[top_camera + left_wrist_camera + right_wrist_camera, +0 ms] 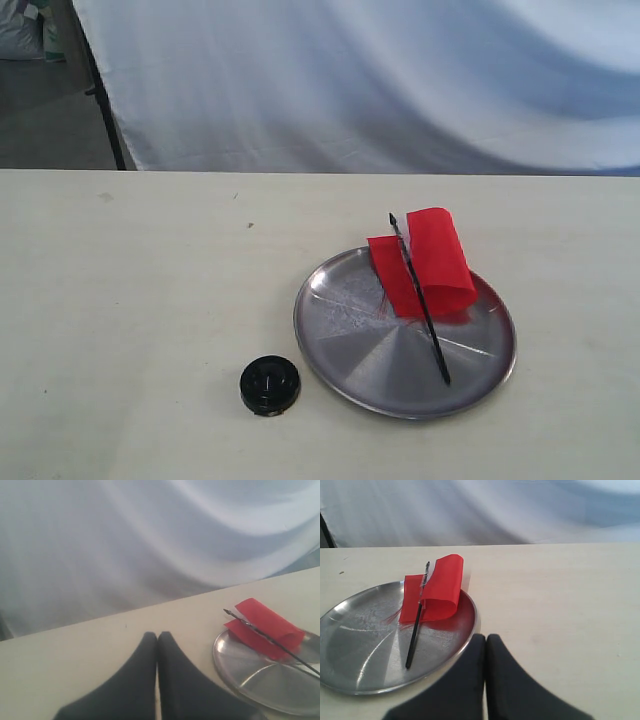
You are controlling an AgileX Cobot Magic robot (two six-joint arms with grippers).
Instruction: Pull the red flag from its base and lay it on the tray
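Observation:
The red flag (425, 262) lies on the silver tray (345, 345), its cloth folded over and its black pole slanting across the plate with the pointed tip past the far rim. The black round base (270, 385) stands alone on the table, left of the tray. Neither gripper shows in the exterior view. My left gripper (157, 636) is shut with nothing in it, above the table beside the tray (250, 672) and flag (265, 627). My right gripper (485, 638) is shut and empty, next to the tray's rim (470, 630), near the flag (435, 590).
A pale tabletop (150, 280) carries everything. A white cloth backdrop (350, 80) hangs behind the table's far edge, with a dark stand leg (105, 110) at the back left.

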